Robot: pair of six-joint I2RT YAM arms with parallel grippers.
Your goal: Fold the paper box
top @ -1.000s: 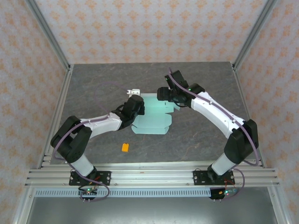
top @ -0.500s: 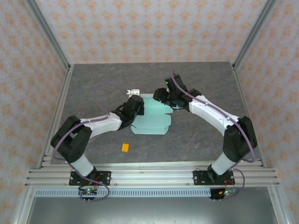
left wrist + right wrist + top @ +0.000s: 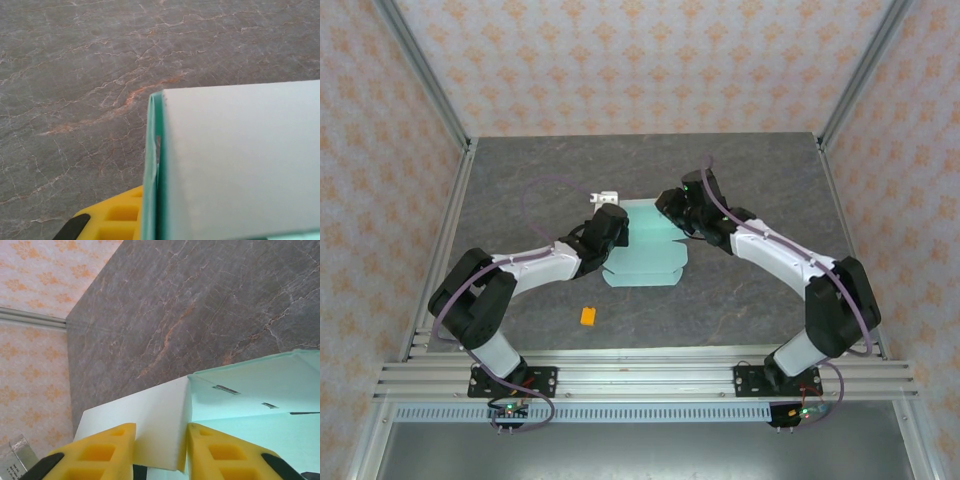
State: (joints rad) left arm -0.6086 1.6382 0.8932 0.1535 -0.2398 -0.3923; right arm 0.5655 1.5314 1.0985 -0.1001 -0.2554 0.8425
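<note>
The paper box (image 3: 647, 258) is a pale mint-teal die-cut sheet lying mostly flat mid-table. My left gripper (image 3: 611, 226) is shut on its left edge. In the left wrist view that doubled card edge (image 3: 156, 165) runs up beside one yellow finger (image 3: 112, 220), and a pale panel (image 3: 240, 160) spreads to the right. My right gripper (image 3: 671, 206) is at the sheet's far right corner. Its yellow fingers (image 3: 95, 455) straddle a raised whitish flap (image 3: 150, 415), with a gap still between them. Teal card with slots (image 3: 260, 390) lies to the right.
A tiny orange block (image 3: 588, 316) sits near the front, left of centre. The small white piece just beyond the left gripper is the left arm's camera mount. Metal frame posts (image 3: 420, 90) and patterned walls enclose the grey stone-look tabletop (image 3: 760, 170).
My right gripper has swung left over the sheet's far right corner, and its jaws have narrowed around the flap. The left arm and the sheet stay put.
</note>
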